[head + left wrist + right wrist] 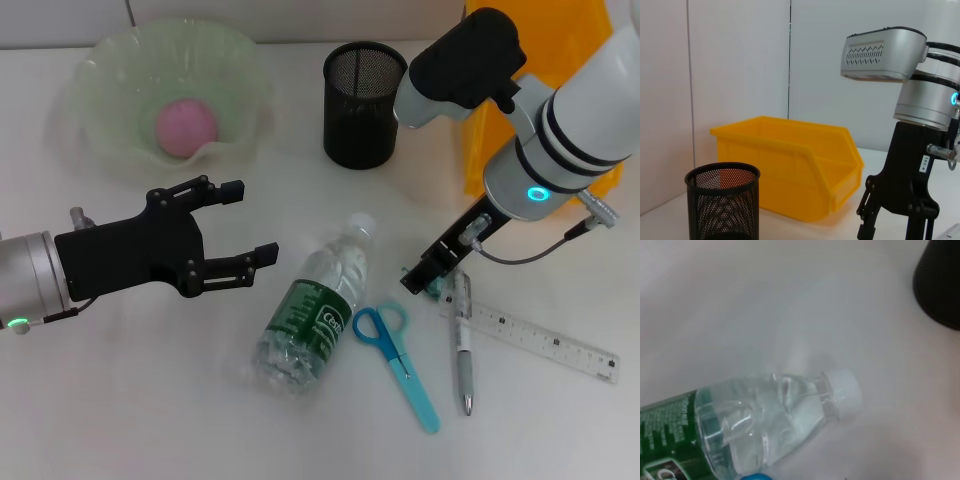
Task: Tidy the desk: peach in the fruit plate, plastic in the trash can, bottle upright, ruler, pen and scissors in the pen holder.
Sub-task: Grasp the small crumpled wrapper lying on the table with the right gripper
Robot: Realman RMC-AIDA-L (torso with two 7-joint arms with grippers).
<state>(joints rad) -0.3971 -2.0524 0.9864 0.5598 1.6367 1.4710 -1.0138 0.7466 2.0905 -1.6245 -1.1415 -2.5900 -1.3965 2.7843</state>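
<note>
Your right gripper (425, 283) is down at the pen's (463, 345) top end; its fingers are open. The pen lies between scissors (396, 362) and ruler (540, 341). Pinch it alone, lift, then carry it back to the holder (363, 104). The left gripper (252, 228) hovers spread.

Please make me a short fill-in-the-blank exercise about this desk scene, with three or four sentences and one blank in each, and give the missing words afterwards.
1. The peach already sits inside the pale green ____.
2. The water bottle is not upright; it is lying on its ____.
3. The scissors beside the bottle have ____ handles.
4. The right gripper is lowered onto the top end of the ____, next to the ruler, while the left gripper hangs open left of the bottle.

Missing words: fruit plate; side; blue; pen
</note>
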